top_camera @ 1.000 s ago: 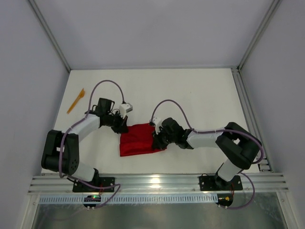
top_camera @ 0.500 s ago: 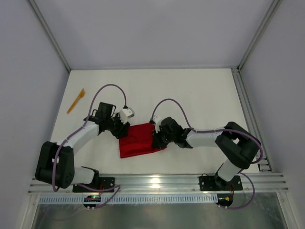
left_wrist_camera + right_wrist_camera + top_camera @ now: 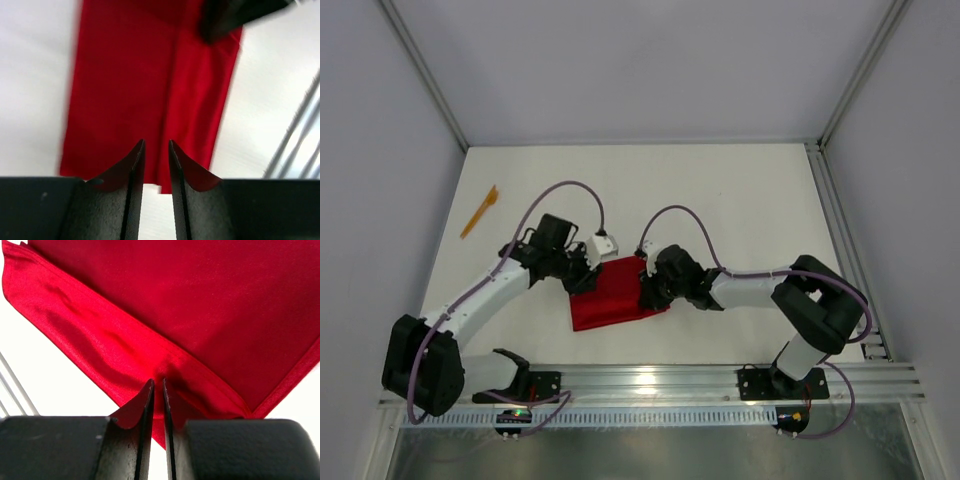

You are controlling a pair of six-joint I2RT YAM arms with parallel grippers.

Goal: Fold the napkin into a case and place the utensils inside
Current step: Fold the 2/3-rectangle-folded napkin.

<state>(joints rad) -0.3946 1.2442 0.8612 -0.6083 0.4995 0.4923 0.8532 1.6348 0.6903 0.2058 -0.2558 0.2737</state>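
Setting: robotics lab, benchtop test cell. Evidence: plain white table point(image 3: 740, 200) boxed in by blank grey panels point(image 3: 620, 70) on left, far & right sides, w/ alu. frame posts point(image 3: 423, 75) at the far corners. Slotted alu. rail point(image 3: 650, 381) along near edge, w/ left arm point(image 3: 480, 295) & right arm point(image 3: 750, 288) bolted to it. Purple cables point(image 3: 567, 184) loop off both arms. Small board w/ green LED point(image 3: 518, 411) sits below rail, near left.

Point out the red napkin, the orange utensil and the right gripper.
napkin point(image 3: 612, 296), top view, middle of the cloth
orange utensil point(image 3: 479, 211), top view, middle of its handle
right gripper point(image 3: 156, 385), right wrist view, between its fingertips
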